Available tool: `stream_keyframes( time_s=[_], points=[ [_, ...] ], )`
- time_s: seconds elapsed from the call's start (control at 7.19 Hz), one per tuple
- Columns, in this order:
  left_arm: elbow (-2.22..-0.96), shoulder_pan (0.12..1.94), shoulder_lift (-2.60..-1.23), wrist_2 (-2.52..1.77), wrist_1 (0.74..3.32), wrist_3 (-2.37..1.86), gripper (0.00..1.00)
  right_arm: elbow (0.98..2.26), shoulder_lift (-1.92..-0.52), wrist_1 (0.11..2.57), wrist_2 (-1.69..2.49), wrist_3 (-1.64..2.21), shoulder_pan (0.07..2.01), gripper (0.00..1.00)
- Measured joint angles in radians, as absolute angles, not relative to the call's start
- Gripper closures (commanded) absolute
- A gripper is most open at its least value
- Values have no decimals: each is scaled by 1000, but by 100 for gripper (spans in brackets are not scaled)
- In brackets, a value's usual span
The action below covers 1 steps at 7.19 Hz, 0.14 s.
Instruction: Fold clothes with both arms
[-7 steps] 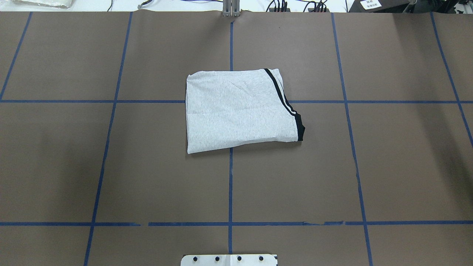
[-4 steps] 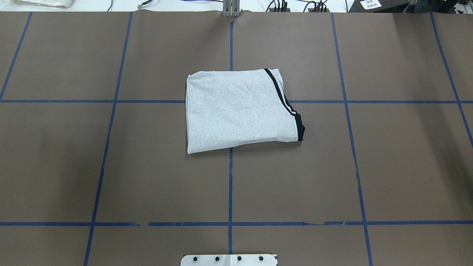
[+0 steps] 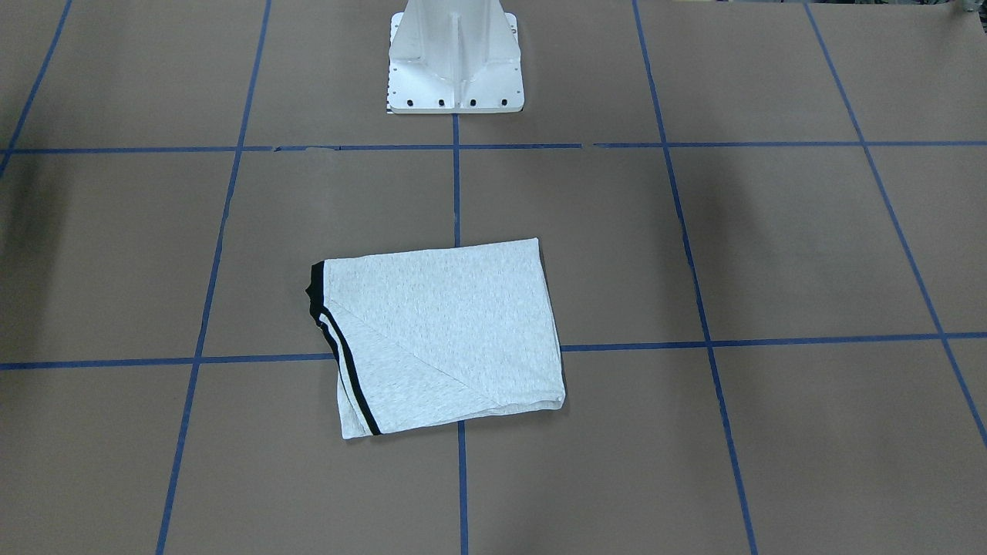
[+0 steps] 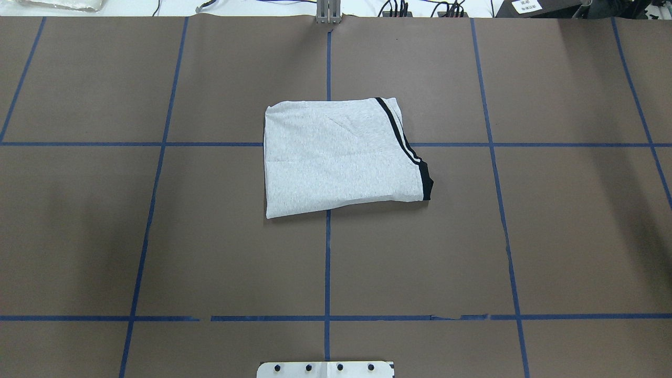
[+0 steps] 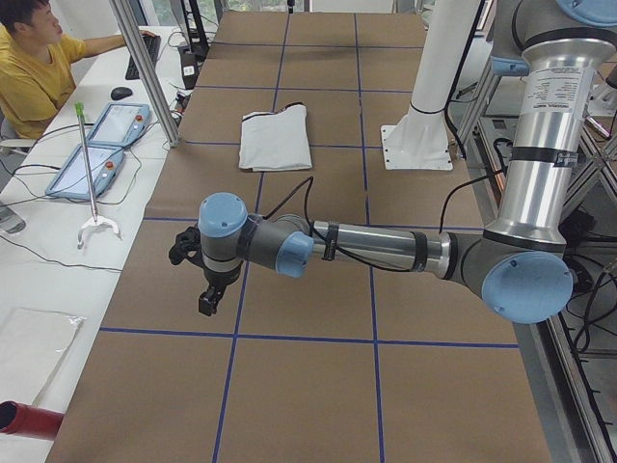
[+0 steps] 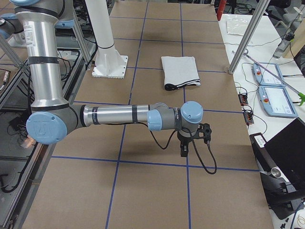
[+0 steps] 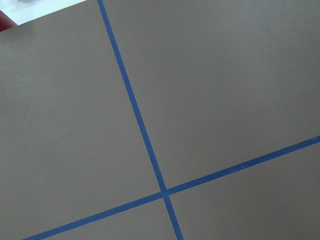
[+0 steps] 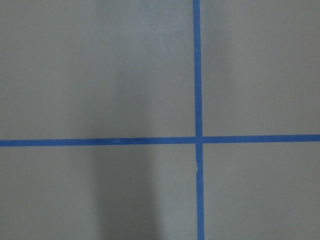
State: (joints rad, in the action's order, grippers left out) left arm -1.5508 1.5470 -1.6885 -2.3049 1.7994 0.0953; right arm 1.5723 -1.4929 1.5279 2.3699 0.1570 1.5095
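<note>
The clothes are one light grey T-shirt (image 4: 336, 157), folded into a flat rectangle at the table's middle, with a black-and-cream stripe along one edge (image 3: 339, 354). It also shows in the side views (image 5: 275, 138) (image 6: 179, 71). Nothing touches it. Both arms are stretched out low over the table's ends, far from the shirt. My left gripper (image 5: 207, 294) and right gripper (image 6: 183, 149) point down over bare brown paper and show only in the side views. They are both open. Both wrist views show paper and blue tape lines, the left one also a bit of white bench and something red in the corner.
The white pedestal base (image 3: 455, 62) stands at the robot's edge of the table. A seated person (image 5: 34, 68) and teach pendants (image 5: 96, 149) (image 6: 274, 88) are on the white bench across the table. Metal posts (image 5: 145, 68) (image 6: 248, 38) rise at the far edge.
</note>
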Motion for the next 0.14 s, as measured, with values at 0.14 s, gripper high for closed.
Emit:
stream_keyframes(
  time_s=[0.14],
  points=[
    [-1555, 1547, -1688, -2298, 1796, 96, 0, 1572, -1494, 1528, 2359, 148, 1504, 0]
  ],
)
